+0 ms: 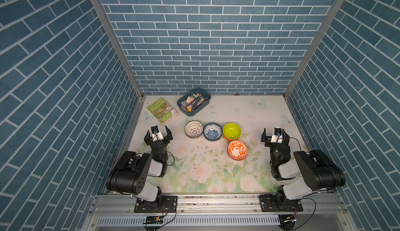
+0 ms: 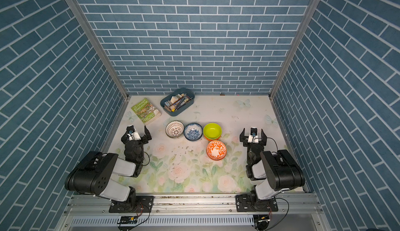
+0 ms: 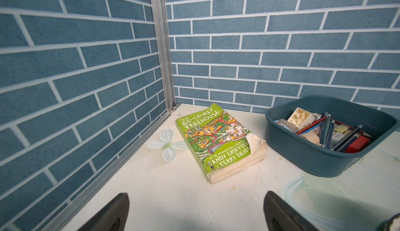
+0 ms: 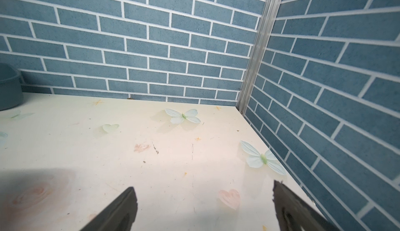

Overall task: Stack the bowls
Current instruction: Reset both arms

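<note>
Four groups of bowls sit mid-table in both top views. A white dark-lattice bowl [image 1: 194, 129] rests on another bowl whose rim just shows. Beside it stands a blue-white floral bowl [image 1: 213, 132]. A lime-green bowl [image 1: 232, 130] is nested in a plain orange bowl [image 1: 227, 137]. An orange-white patterned bowl [image 1: 237, 150] lies nearer the front. My left gripper [image 1: 158, 132] [image 3: 195, 197] is open and empty, left of the lattice bowl. Right of the lime-green bowl, my right gripper [image 1: 275, 133] [image 4: 203, 187] is open over bare table.
A green paperback book [image 1: 162, 111] [image 3: 220, 141] lies at the back left. A blue-grey tray [image 1: 183, 111] [image 3: 303, 154] of pencils and small items stands beside it. Blue brick walls close in three sides, and a metal rail [image 1: 216, 201] runs along the front.
</note>
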Robot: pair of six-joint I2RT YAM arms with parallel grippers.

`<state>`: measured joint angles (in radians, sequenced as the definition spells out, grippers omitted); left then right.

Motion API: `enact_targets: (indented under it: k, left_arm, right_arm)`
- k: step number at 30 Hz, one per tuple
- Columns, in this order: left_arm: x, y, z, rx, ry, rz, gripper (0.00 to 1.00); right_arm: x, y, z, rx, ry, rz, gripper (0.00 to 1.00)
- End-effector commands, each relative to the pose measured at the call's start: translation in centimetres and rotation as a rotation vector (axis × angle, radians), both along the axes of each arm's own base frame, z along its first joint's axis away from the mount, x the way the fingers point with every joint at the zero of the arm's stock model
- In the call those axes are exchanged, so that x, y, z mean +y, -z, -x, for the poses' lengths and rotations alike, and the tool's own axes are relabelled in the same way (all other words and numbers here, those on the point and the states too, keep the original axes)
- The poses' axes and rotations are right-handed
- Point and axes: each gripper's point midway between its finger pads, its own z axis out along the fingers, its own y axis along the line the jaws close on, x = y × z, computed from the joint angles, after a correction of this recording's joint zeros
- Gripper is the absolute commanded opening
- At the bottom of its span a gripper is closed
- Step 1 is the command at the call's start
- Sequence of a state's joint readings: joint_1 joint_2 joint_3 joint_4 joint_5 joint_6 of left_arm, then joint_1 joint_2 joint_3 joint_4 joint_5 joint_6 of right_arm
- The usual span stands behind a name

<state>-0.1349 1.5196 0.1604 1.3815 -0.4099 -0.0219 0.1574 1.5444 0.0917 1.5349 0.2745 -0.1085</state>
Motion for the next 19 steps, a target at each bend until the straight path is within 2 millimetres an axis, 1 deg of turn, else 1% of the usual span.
enact_targets:
  k: [1,19]
  left_arm:
    - [0.1,-0.23,-0.21,-0.005,0.003,0.0,1.0]
    - [0.09,-0.11,-0.32,0.002,0.009,0.002,1.0]
  right_arm:
    - [0.06,-0.41,-0.13,-0.014,-0.008,-0.023,1.0]
    - [0.01,-0.37,-0.08,-0.013,-0.006,-0.023,0.99]
